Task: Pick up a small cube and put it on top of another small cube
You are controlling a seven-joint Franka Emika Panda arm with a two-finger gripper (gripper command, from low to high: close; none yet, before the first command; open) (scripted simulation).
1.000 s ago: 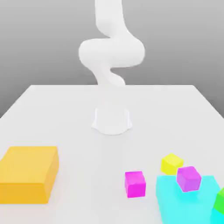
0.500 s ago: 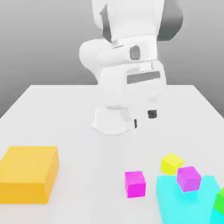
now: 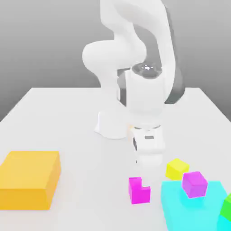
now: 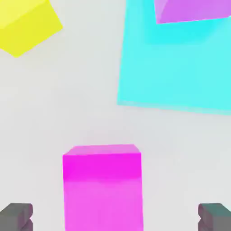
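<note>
We see the claw (image 4: 115, 217) wide open and empty above the magenta cube (image 3: 139, 191), left of the cyan block (image 3: 191, 207).

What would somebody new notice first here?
Probably the big orange block at the exterior view's left. Next, the bright magenta cube just below the open end effector, then the cyan slab at the exterior view's right, carrying a purple cube.

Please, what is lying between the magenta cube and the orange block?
Only bare pale tabletop lies between the magenta cube and the orange block; the exterior view shows this stretch.
</note>
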